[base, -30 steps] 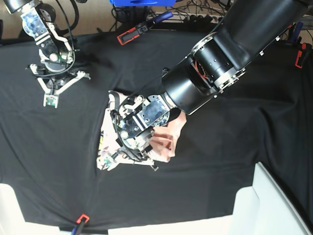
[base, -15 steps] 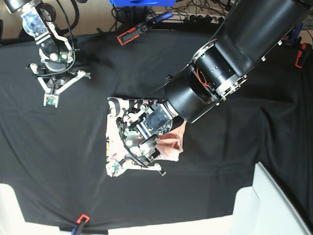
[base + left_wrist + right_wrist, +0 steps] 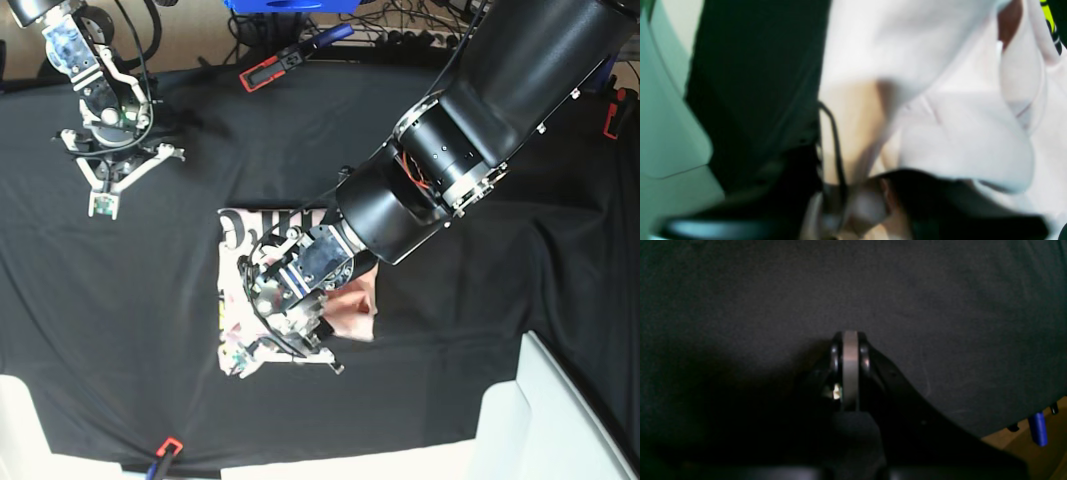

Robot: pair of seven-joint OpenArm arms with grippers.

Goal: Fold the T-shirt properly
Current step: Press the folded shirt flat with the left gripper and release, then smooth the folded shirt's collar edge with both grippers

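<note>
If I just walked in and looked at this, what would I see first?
First you'd notice the big black robot arm reaching in from the top right to the middle of the black table cloth. Under its left gripper lies a pale pink T-shirt, folded small, with black letters showing at its top edge. Far off in the top left corner, the right gripper sits shut over bare cloth.

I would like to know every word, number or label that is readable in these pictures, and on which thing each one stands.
No text can be read in full.
T-shirt: large black serif letters along its far edge, partly hidden by the left arm; no word can be made out.
T-shirt, left wrist view: a yellow and black print at the upper right corner, too blurred to read.
Black table cloth: no text.
</note>
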